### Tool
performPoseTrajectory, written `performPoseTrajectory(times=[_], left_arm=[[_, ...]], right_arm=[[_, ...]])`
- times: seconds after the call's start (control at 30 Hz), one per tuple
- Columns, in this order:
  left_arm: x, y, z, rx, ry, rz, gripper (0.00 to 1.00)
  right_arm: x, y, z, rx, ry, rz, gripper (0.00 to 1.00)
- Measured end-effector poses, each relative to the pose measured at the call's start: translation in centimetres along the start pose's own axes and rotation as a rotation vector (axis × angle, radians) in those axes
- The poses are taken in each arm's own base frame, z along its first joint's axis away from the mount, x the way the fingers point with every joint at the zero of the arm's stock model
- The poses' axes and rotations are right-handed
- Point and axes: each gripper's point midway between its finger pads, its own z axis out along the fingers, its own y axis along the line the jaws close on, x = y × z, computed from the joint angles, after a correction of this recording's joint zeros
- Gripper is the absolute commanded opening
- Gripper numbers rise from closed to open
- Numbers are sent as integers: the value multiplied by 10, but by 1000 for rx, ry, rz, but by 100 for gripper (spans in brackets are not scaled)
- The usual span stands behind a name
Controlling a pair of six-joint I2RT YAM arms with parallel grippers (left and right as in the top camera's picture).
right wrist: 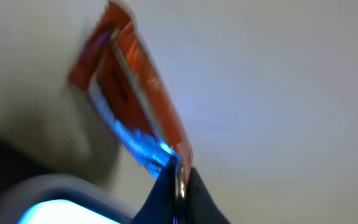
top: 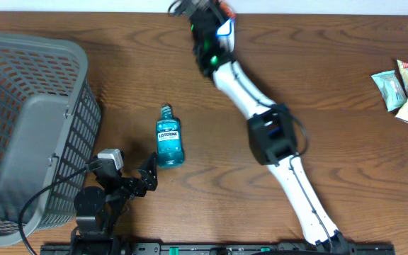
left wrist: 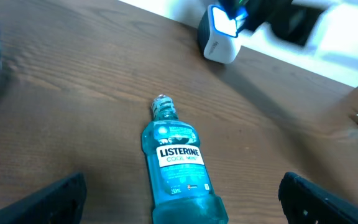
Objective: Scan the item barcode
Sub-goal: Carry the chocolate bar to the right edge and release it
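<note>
Left gripper (top: 149, 175) stands wide, its black fingers (left wrist: 48, 199) spread and holding nothing, and I have it hovering just short of the base of the clear blue mouthwash bottle with the white label (top: 169, 144). That bottle is my landmark. It lies flat on its side on the dark wood-grain table (top: 346, 142), label up. Its long axis runs away from the left gripper, base nearest the fingers and cap pointing toward the far edge of the table. In the left wrist view the bottle (left wrist: 179, 171) sits between the two open fingers and a little ahead of them, so I judge a short advance along that axis would bring the body between the pads.

Right gripper (top: 214, 28) is clenched, well beyond the bottle's cap end near the far edge. Its wrist view shows the jaws pinched at the edge of a blurred orange and blue packet (right wrist: 135, 106); I cannot tell whether it is truly gripped. Beside that arm sits a small white barcode scanner with a lit blue window (left wrist: 219, 34), past the cap and to the right.

Left of the bottle stands a grey slotted plastic basket (top: 41, 57); far to its right lie some snack packets (top: 406, 88).

The left arm is clearly the nearer one.
</note>
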Motion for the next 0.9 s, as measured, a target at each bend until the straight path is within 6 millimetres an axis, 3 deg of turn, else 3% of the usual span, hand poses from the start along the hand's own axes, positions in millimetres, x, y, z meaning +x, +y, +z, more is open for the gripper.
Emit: performPoseTrajectory(times=[0.07, 0.17, 0.27, 0.33, 0.4, 0.63, 0.73, 0.8, 0.83, 0.9], left_arm=[[0, 0, 0, 0, 0, 0, 98], [0, 0, 0, 0, 0, 0, 98], [0, 0, 0, 0, 0, 0, 98], [0, 0, 0, 1, -1, 0, 98], [0, 0, 0, 1, -1, 0, 98], [0, 0, 0, 0, -1, 0, 98], [0, 0, 0, 0, -1, 0, 98], [0, 0, 0, 0, -1, 0, 98], [0, 0, 0, 0, -1, 0, 98], [0, 0, 0, 0, -1, 0, 98]], right_arm=[[7, -38, 0, -19, 76, -1, 1], [32, -118, -5, -28, 212, 25, 1], [89, -191, -17, -34, 403, 39, 1], [137, -216, -24, -55, 539, 41, 1], [195, -224, -30, -100, 688, 63, 1], [387, -192, -47, -247, 1099, 289, 1], [454, -186, -69, -256, 1254, 348, 1], [488, -190, -85, -229, 1338, 391, 2], [500, -195, -92, -206, 1373, 416, 7], [518, -207, -101, -144, 1421, 475, 54]])
